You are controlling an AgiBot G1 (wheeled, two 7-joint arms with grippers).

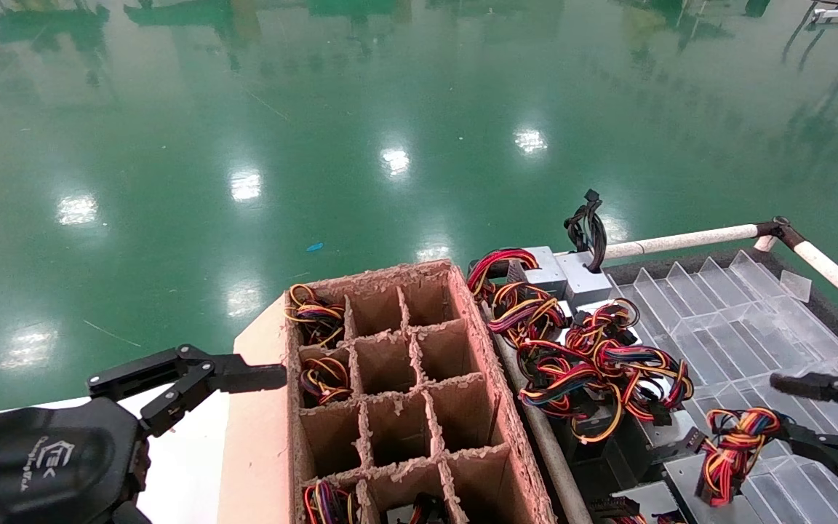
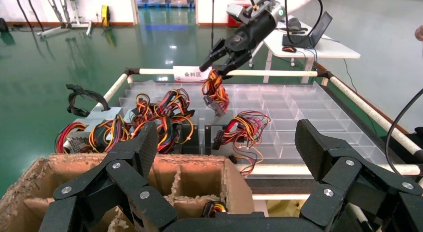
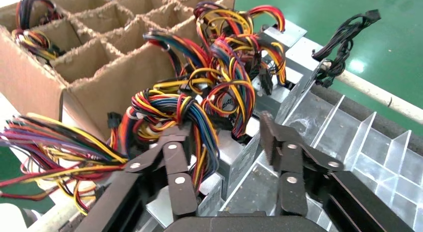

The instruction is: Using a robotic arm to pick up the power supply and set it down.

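Head view: the right pincer [image 1: 783, 407] reaches in from about 4 o'clock over the clear divided tray [image 1: 746, 320]. Its two slim fingers are spread, and a loop of red, yellow and orange wires [image 1: 735, 440] hangs around the lower finger rather than being clamped between both. Those wires belong to the power supply [image 1: 670, 498], a grey metal box lying on the tray at about 5 o'clock, partly cut off by the frame edge; whether it is lifted clear of the tray is hard to judge from here. The left wrist view shows the same right pincer [image 2: 219, 62] raised above the tray with the wire bundle [image 2: 215, 97] dangling below it.

More grey units with tangled coloured wires [image 1: 593, 364] crowd the tray's near-left part, just beside the cardboard divider box [image 1: 492, 349]. A black-only cable bundle [image 1: 586, 229] stands up from a unit between 2 and 3 o'clock.

At 8 o'clock the left pincer [image 1: 273, 378] hovers released, fingers apart, close by the cardboard box's left wall, over the white worktop [image 1: 186, 458]. Several box cells hold coiled wires [image 1: 317, 316]; others are bare cardboard.
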